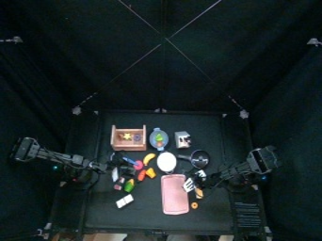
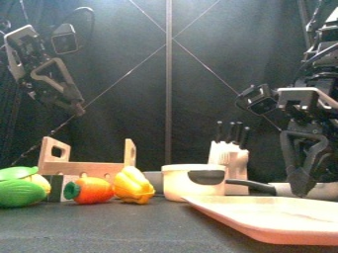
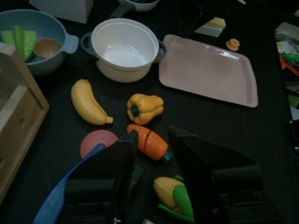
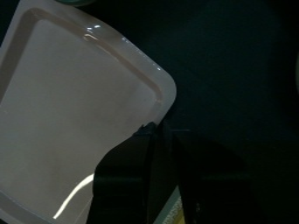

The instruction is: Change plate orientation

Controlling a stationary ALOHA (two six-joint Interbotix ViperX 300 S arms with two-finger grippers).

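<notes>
The pink rectangular plate (image 1: 175,194) lies flat near the table's front edge, right of the middle. It fills the low right of the front view (image 2: 271,215) and most of the right wrist view (image 4: 70,105). My right gripper (image 2: 310,184) hangs just above the plate's right end, jaws nearly closed and nothing between them; in its own wrist view it hovers by a rounded corner. My left gripper (image 3: 158,164) is open, raised over the toy food at the left, well away from the plate (image 3: 211,68).
A white pot (image 3: 122,48), banana (image 3: 87,101), yellow pepper (image 3: 143,107), carrot (image 3: 149,140) and corn (image 3: 176,194) lie left of the plate. A wooden rack (image 2: 86,158) and a knife block (image 2: 228,150) stand behind. A blue bowl (image 1: 160,140) sits at the back.
</notes>
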